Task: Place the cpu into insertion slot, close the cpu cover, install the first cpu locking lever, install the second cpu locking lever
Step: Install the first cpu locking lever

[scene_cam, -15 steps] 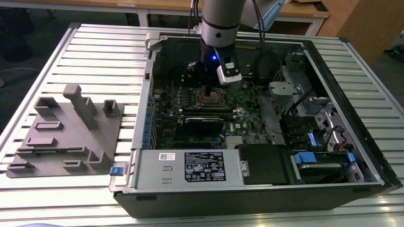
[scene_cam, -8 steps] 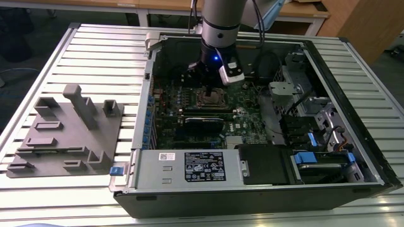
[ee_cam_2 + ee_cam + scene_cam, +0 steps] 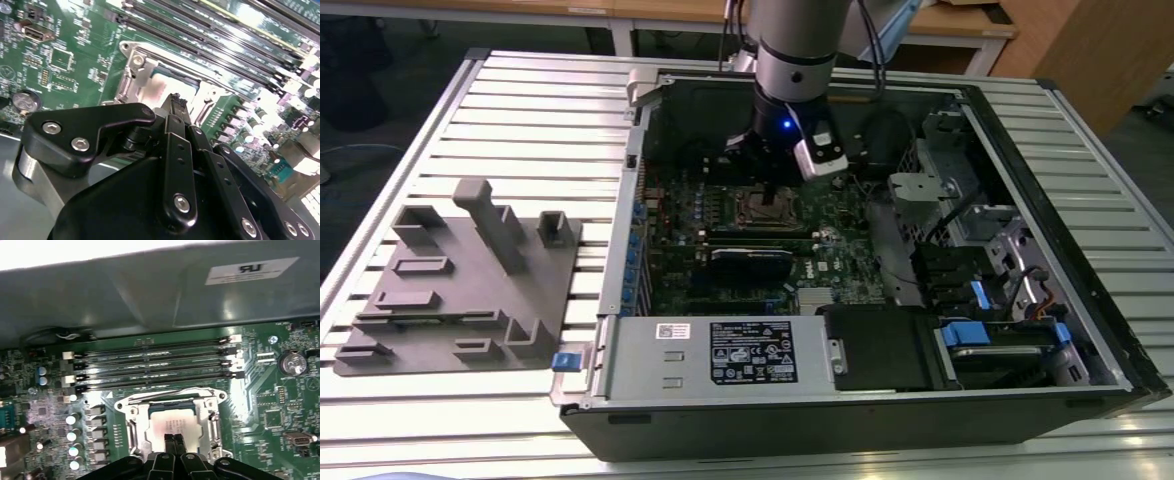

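Observation:
Inside the open computer case (image 3: 1107,330), the cpu (image 3: 172,424) lies with its dull silver top up in the insertion slot (image 3: 767,208) on the green board. The silver cpu cover (image 3: 131,412) lies flat around the chip, whose top shows through its cut-out. A thin metal lever (image 3: 170,391) runs along the cover's edge beside the memory slots. My gripper (image 3: 173,439) is shut, its two black fingers pressed together just over the chip's near edge, with nothing between them. The second wrist view has the fingertips (image 3: 175,102) right at the cover (image 3: 134,62). My gripper (image 3: 771,190) hangs over the socket.
Several long black memory slots (image 3: 150,365) run beside the socket, under the case wall (image 3: 150,290). A coin battery (image 3: 292,362) sits on the board. A black card (image 3: 750,258) and the power supply (image 3: 720,350) lie nearer the camera. A grey fixture (image 3: 460,280) rests on the slatted table.

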`<state>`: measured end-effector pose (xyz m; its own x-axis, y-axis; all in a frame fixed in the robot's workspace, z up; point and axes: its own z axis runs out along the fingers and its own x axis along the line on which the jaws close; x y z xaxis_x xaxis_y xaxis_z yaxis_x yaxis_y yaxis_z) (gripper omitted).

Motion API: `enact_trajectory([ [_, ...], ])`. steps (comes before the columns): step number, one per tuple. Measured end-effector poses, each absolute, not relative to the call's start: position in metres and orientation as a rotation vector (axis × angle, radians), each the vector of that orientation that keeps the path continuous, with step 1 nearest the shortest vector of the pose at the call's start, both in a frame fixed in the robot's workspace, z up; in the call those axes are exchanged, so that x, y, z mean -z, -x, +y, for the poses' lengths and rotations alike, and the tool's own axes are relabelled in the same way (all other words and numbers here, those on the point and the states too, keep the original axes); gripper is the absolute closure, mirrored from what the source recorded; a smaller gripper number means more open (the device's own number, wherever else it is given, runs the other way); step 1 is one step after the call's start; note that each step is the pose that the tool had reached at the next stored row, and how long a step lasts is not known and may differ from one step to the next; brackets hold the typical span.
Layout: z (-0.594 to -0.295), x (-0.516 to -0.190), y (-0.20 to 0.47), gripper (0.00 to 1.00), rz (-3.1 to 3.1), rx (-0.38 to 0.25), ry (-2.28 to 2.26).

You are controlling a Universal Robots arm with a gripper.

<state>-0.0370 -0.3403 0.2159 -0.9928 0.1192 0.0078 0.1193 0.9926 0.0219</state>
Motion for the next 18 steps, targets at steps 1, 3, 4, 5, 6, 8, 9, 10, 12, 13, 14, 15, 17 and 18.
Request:
enact_trajectory([
  [1, -0.3402, -0.2157, 0.0356, 0.89, -3.129, 0.035, 0.185],
  [3, -0.3403, -0.2156, 0.0352, 0.89, -3.129, 0.033, 0.185],
  [4, -0.3403, -0.2156, 0.0352, 0.89, -3.13, 0.033, 0.185],
  [5, -0.3403, -0.2156, 0.0351, 0.89, -3.13, 0.033, 0.185],
  [6, -0.3402, -0.2156, 0.0351, 0.89, -3.13, 0.033, 0.185],
  [8, -0.3402, -0.2156, 0.0351, 0.89, -3.13, 0.032, 0.185],
  [9, -0.3402, -0.2155, 0.0351, 0.89, -3.13, 0.03, 0.185],
  [10, -0.3402, -0.2155, 0.0351, 0.89, -3.132, 0.028, 0.185],
  [12, -0.3402, -0.2156, 0.0351, 0.89, -3.134, 0.024, 0.185],
  [13, -0.3403, -0.2156, 0.0351, 0.89, -3.134, 0.024, 0.185],
  [14, -0.3403, -0.2156, 0.0351, 0.89, -3.134, 0.023, 0.185],
  [15, -0.3402, -0.2156, 0.0351, 0.89, -3.134, 0.023, 0.185],
  [17, -0.3402, -0.2168, 0.0351, 0.89, -3.134, 0.022, 0.185],
  [18, -0.3402, -0.2181, 0.0351, 0.89, -3.134, 0.023, 0.185],
])
